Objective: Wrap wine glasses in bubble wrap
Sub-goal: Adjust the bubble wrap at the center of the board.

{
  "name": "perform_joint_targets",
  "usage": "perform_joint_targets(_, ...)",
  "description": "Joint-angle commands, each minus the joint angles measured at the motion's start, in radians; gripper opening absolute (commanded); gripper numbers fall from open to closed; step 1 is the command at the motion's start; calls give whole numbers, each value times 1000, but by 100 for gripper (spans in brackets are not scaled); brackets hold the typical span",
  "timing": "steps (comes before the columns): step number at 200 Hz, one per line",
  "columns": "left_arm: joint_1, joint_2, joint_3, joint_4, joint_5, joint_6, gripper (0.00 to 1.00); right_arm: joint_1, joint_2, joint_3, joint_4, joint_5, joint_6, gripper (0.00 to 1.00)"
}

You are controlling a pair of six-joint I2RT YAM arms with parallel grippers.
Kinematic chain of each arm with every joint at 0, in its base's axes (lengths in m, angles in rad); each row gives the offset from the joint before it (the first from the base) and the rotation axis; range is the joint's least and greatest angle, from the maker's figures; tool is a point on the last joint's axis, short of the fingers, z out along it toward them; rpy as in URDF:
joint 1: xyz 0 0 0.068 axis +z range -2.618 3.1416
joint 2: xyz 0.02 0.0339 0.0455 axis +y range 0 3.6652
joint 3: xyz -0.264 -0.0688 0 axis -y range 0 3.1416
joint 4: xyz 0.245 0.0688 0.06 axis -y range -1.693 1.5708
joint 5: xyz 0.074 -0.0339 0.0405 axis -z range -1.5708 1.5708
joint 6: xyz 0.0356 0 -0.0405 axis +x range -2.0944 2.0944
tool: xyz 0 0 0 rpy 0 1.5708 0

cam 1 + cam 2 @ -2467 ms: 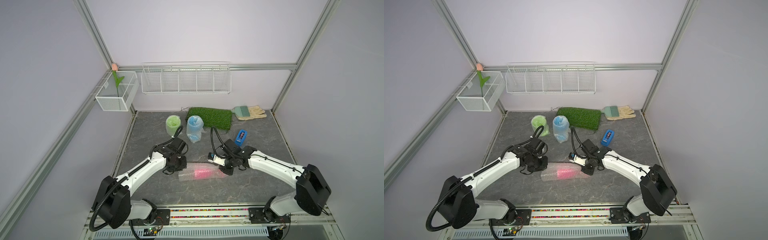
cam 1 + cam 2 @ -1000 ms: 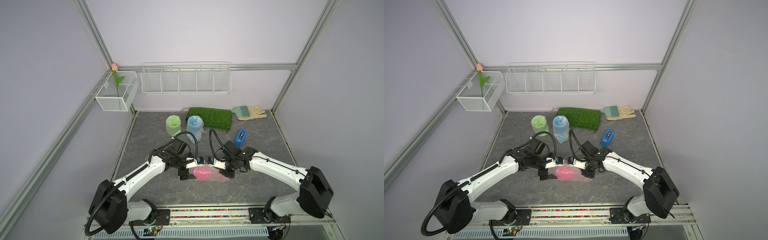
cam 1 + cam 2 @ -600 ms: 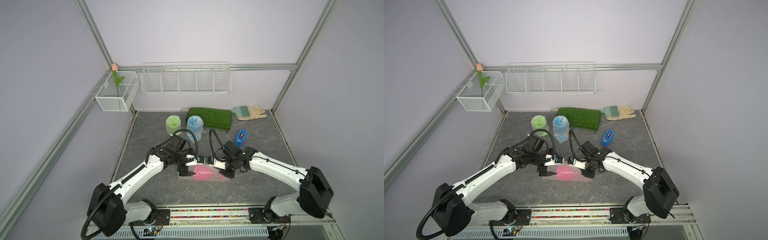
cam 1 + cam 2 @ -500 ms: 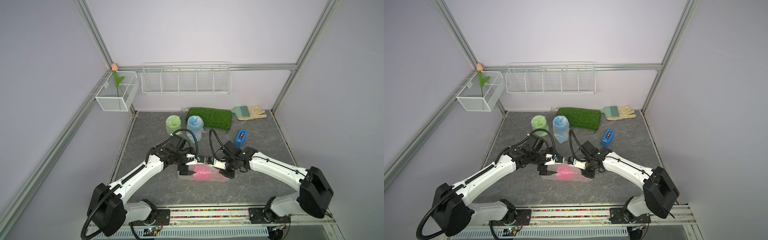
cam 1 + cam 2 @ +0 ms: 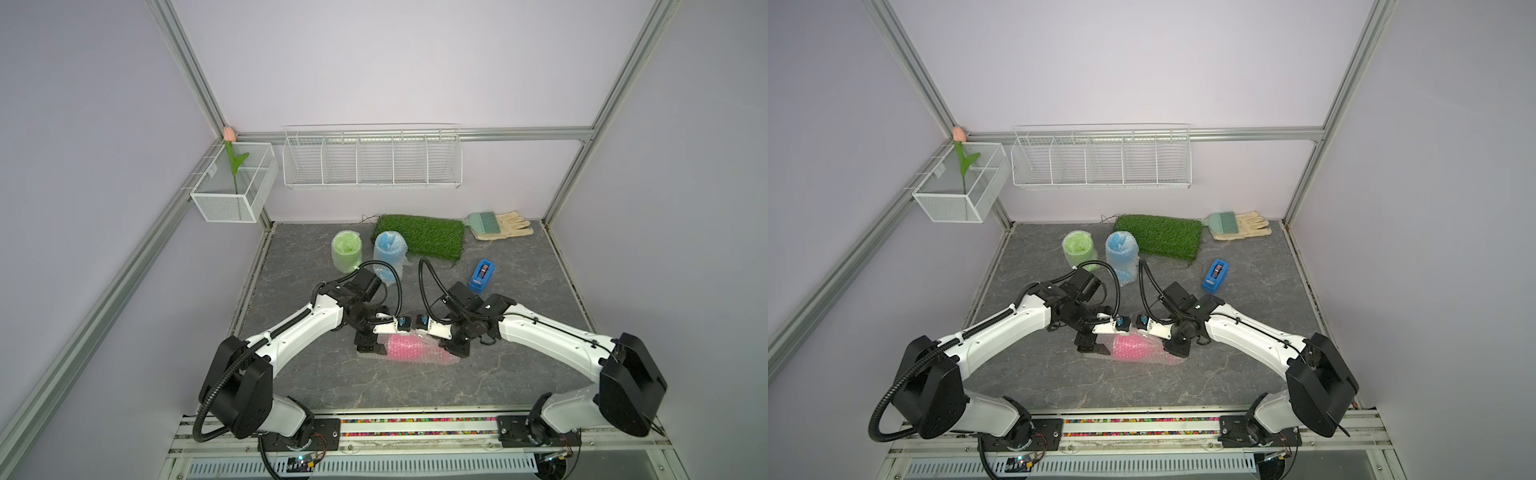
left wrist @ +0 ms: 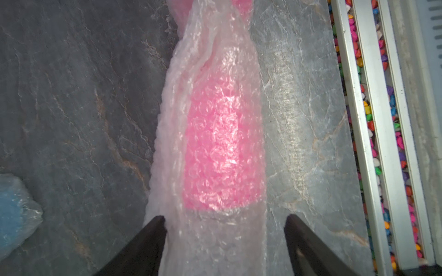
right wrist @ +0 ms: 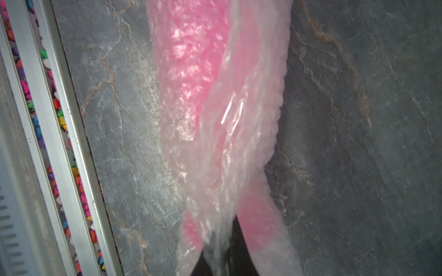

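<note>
The pink wine glass [image 5: 409,348] [image 5: 1133,347] lies on its side on the grey table, rolled in bubble wrap [image 6: 215,243] [image 7: 215,167]. My left gripper [image 5: 368,345] [image 6: 224,218] is open, its jaws either side of the wrap's bowl end. One finger [image 6: 155,229] touches the wrap and the other stands apart from it. My right gripper [image 5: 455,348] [image 7: 220,260] is shut on the bunched bubble wrap at the opposite end. The green wine glass [image 5: 345,251] and the blue wine glass [image 5: 389,255] stand wrapped at the back.
A blue tape dispenser [image 5: 481,276] sits behind my right arm. A green grass mat [image 5: 419,235] and a glove with a brush [image 5: 498,224] lie along the back wall. The front rail with coloured pebbles [image 6: 373,133] runs close to the pink roll.
Since the earliest frame the wrap has drawn in closer round the pink glass. Over the last second my left jaws have narrowed slightly; the right gripper has stayed put.
</note>
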Motion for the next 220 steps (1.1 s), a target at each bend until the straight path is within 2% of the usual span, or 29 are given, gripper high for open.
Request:
perform_joint_targets(1, -2, -19, -49, 15, -11, 10, 73, 2, -21, -5, -28, -26, -22, 7)
perform_joint_targets(29, -2, -56, -107, 119, -28, 1, 66, 1, -19, -5, -25, -32, -22, 7)
perform_joint_targets(61, -3, -40, -108, 145, -28, -1, 55, 3, -13, -7, -21, -35, -22, 7)
perform_joint_targets(91, -4, -19, -94, 153, -32, 0, 37, 3, -14, -7, -20, -37, -24, 7)
perform_joint_targets(112, -4, -12, -83, 148, -25, 0, 18, 3, -12, -9, -22, -37, -25, 7)
perform_joint_targets(148, -5, -10, -62, 92, -35, 2, 5, 2, -21, -13, -19, -28, -22, 7)
perform_joint_targets(156, -6, -14, -59, 82, -37, -3, 4, 3, -27, -16, -14, -21, -17, 12)
perform_joint_targets(171, -7, -27, -61, 68, -44, -6, 3, 0, -47, -16, -15, -17, -11, 29)
perform_joint_targets(185, -11, -41, -66, 63, -58, -16, 3, -5, -76, -13, -23, -22, -3, 40)
perform_joint_targets(220, -20, -68, -72, 47, -102, -36, 2, -40, -183, -8, -31, -83, 31, 49)
